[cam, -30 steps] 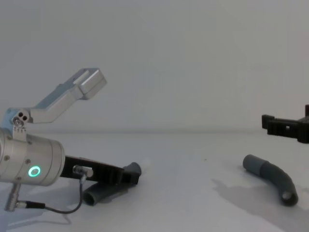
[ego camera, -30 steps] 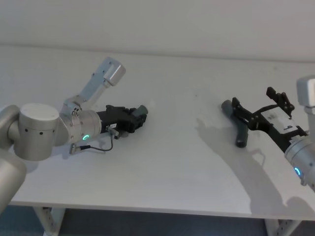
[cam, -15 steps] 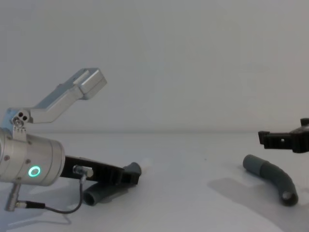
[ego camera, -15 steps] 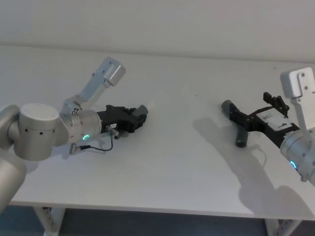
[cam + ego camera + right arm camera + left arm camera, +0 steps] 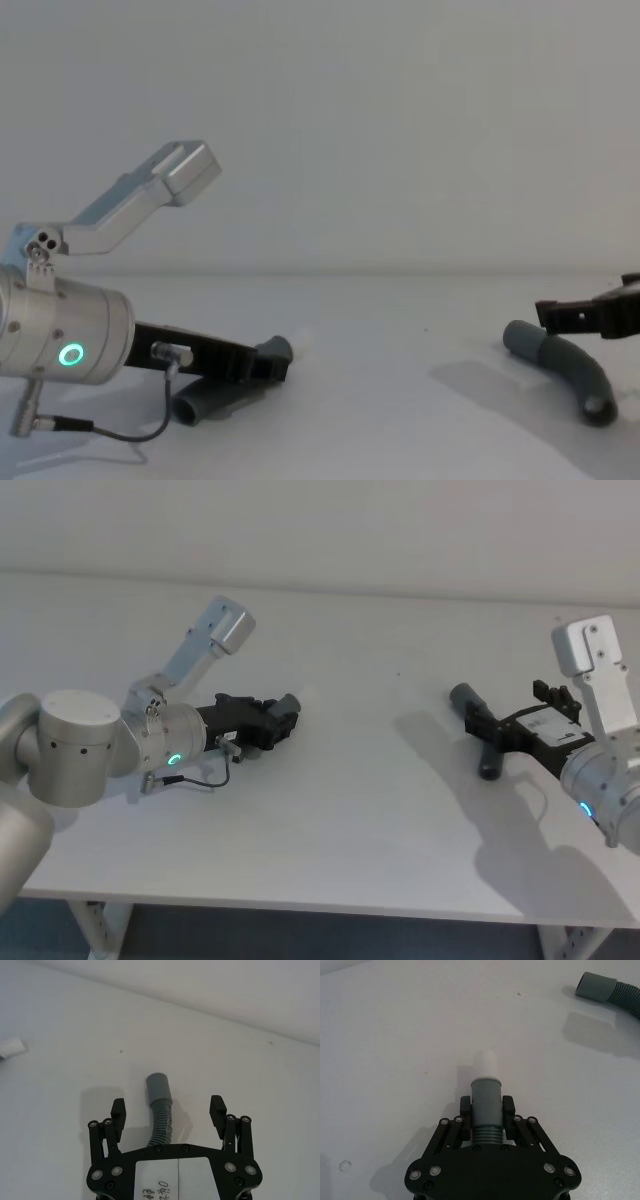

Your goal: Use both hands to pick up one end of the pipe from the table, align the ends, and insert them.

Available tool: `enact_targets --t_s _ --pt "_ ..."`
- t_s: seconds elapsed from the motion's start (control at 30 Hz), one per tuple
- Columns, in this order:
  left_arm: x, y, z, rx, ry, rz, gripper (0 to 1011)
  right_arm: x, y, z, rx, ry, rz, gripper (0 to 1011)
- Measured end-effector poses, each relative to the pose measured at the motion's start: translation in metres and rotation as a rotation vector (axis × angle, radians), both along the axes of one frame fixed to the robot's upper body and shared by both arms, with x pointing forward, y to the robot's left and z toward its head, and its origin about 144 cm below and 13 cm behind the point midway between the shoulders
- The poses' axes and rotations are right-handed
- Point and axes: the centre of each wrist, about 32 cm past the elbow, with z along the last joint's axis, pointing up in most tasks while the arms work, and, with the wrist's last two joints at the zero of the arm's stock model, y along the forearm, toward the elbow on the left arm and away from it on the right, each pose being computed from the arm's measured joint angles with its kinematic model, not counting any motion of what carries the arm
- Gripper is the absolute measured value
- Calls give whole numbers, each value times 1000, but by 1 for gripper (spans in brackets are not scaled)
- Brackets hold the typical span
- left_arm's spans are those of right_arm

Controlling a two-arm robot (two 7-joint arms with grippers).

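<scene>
With your left gripper point(image 5: 486, 1106) clamped on the white-tipped piece point(image 5: 485, 1094), close your open right gripper point(image 5: 168, 1107) on the collared piece point(image 5: 161, 1124) just behind its collar point(image 5: 158, 1090); it looks light, ribbed and bendy.

Collared pipe piece point(image 5: 158, 1089) is plain to see in the chest view beneath the black body of the right gripper point(image 5: 167, 1106), bend showing, and that gripper is cut by the view's edge.

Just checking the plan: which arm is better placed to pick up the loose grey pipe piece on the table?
Right. The right claw, open, is lined up over the collared piece on the table; the left claw is shut on the white-tipped piece.
</scene>
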Motion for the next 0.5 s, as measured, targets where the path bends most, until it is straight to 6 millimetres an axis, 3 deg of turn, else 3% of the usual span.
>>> enact_targets --t_s 0.5 --pt "0 0 0 0 0 0 351 10 5 -4 -28 55 -3 1000"
